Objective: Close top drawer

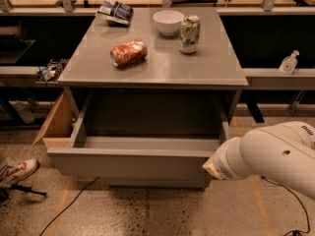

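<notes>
We see bulky white arm (266, 156), dark screw hole (282, 152), dotted wrist ring (227, 171); beige end effector (210, 167) at top drawer (133, 163) right corner.

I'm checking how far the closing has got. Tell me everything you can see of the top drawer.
The top drawer is a wide, shallow box in matte grey, nearly as wide as the cabinet, with a plain flat front and no handle. It stands pulled out towards the camera, level, with its side walls and a strip of smooth grey bottom showing. The gripper, at the end of the white arm, sits against the front's right corner; actual contact is hard to confirm.
</notes>
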`<state>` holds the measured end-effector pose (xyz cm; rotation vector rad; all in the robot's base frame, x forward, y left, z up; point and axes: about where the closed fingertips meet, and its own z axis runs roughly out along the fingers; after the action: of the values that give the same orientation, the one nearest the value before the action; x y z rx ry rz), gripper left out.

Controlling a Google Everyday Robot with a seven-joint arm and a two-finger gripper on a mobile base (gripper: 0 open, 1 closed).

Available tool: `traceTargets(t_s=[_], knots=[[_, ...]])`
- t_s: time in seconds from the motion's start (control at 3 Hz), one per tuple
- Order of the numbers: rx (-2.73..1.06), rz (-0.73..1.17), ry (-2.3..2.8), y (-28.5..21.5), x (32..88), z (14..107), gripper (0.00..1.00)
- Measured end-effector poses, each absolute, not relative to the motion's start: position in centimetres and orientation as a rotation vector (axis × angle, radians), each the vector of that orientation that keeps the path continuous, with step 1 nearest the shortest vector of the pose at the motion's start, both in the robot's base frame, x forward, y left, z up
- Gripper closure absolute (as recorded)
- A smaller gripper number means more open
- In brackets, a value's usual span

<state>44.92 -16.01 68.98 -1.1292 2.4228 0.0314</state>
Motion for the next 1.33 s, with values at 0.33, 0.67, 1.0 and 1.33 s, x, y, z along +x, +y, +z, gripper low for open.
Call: traceTargets(t_s=[0.33,0.67,1.0,1.33], knots=[[-1.063,0.034,2.314,-15.2,48.1,68.7,1.00],[-1.063,0.034,2.313,-15.2,48.1,68.7,1.00],[-1.016,0.040,2.298,-15.2,48.7,68.5,1.00],[-0.951,0.053,2.252,-15.0,51.1,68.3,1.00]])
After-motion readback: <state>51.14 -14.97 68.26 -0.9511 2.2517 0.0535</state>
